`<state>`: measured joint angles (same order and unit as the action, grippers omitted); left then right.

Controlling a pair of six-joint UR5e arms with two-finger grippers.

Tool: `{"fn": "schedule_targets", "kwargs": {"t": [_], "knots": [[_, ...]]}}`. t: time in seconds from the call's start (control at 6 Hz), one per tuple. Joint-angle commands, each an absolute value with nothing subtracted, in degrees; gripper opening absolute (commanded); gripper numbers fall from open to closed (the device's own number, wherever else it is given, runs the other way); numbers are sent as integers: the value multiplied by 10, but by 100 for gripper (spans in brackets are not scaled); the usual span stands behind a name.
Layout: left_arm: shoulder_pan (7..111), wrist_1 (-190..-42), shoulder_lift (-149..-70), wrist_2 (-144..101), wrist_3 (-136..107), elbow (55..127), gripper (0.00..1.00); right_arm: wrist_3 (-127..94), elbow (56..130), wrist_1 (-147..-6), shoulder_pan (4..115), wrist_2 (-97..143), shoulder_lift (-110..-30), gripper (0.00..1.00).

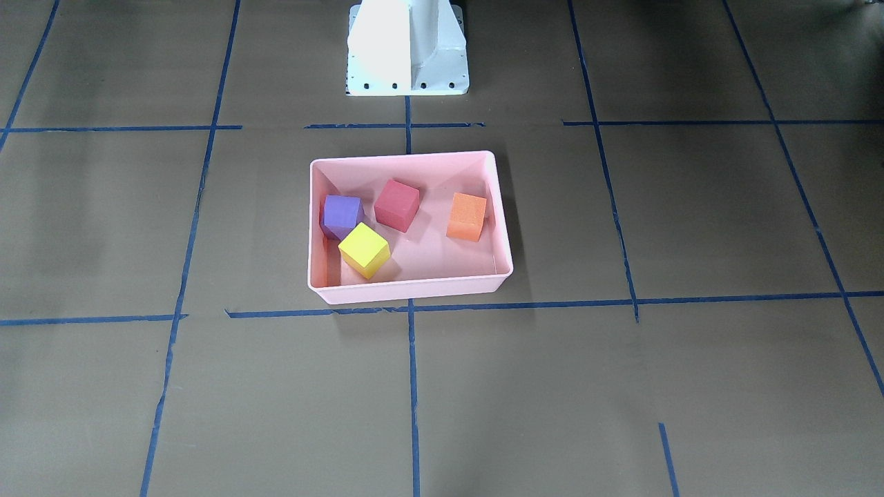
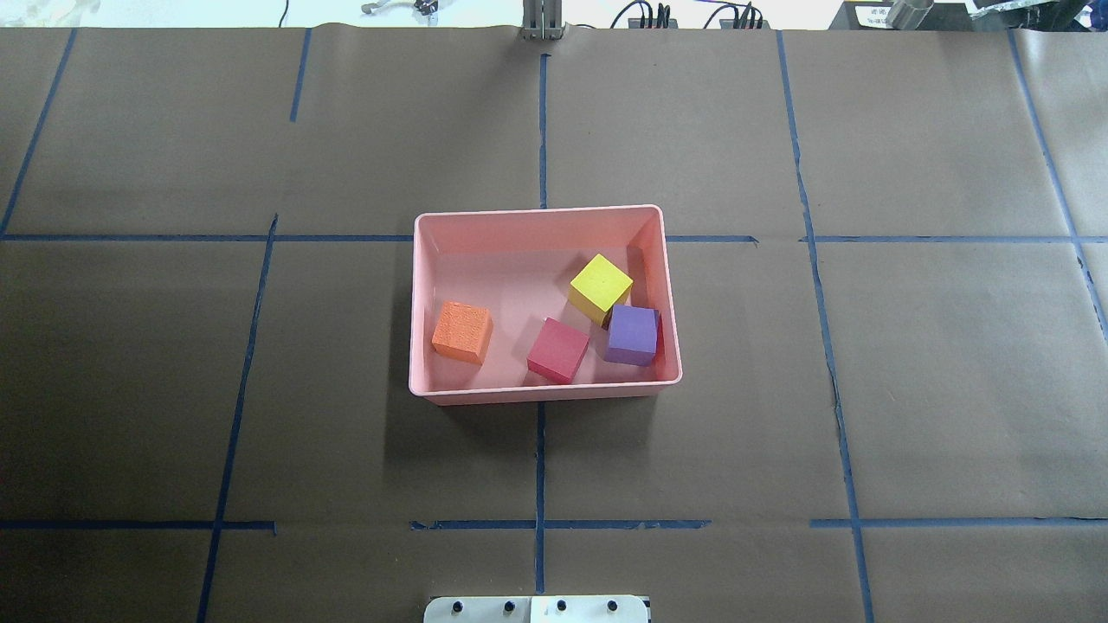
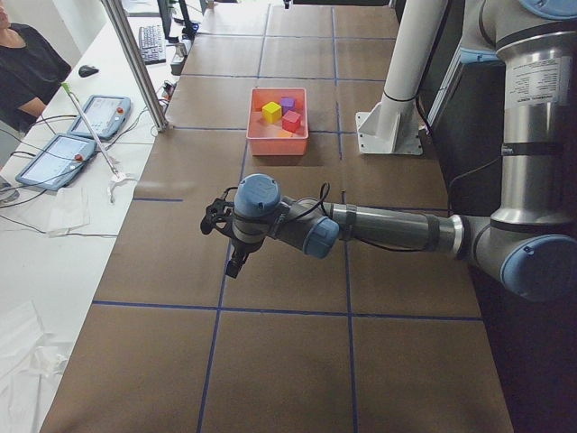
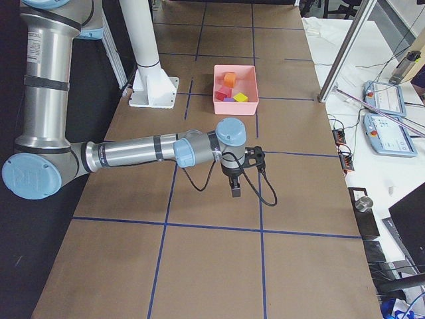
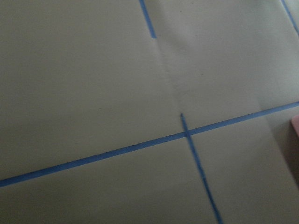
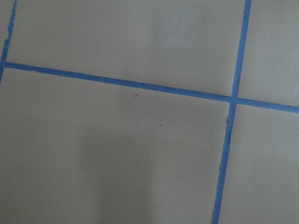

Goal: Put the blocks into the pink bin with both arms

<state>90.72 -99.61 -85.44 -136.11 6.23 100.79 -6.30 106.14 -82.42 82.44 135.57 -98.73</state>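
Looking down on the pink bin (image 2: 537,213) in the middle of the counter (image 2: 260,389) and counting four blocks inside: the orange block (image 2: 462,331) alone by the left wall, the red block (image 2: 558,350) around the middle of the near side, the purple block (image 2: 632,336) tucked into the near right corner, and the yellow block (image 2: 600,288) just beyond it, touching it at a corner or all but touching, hard to say which. Seeing no block on the rim, no block leaning out over a wall, no block out on the brown paper in any view. Calling the job as good as finished, then: nothing more to fetch, nothing more to drop. Over to the side views for the arms. Finding the left hand (image 3: 235,264) high over the counter and pointing down, well apart from the bin toward the left end. Finding the right hand (image 4: 236,189) likewise pointing down, well apart toward the right end. No block in either, going by all four in the bin. Cannot tell wide or narrow for either hand, though: too small, and caught only from the side. Checking the wrist cameras: only paper and blue tape lines (image 6: 140,86) below, plus a sliver of pink at the right edge of the left one, likely the bin. At most, perhaps pulling both arms back to rest.
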Motion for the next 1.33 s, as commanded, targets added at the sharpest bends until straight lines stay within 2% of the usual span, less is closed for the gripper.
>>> {"fn": "schedule_targets", "kwargs": {"t": [0.0,0.33,1.17], "knots": [[954,-828,-860,-1331,144,1034,100,-9,1054,-871,841,1370,-1002,100],[954,-745,-854,-1331,142,1026,100,-9,1090,-951,842,1370,-983,100],[887,-765,-856,-1335,127,1022,100,19,1094,-970,828,1361,-989,100]]}}
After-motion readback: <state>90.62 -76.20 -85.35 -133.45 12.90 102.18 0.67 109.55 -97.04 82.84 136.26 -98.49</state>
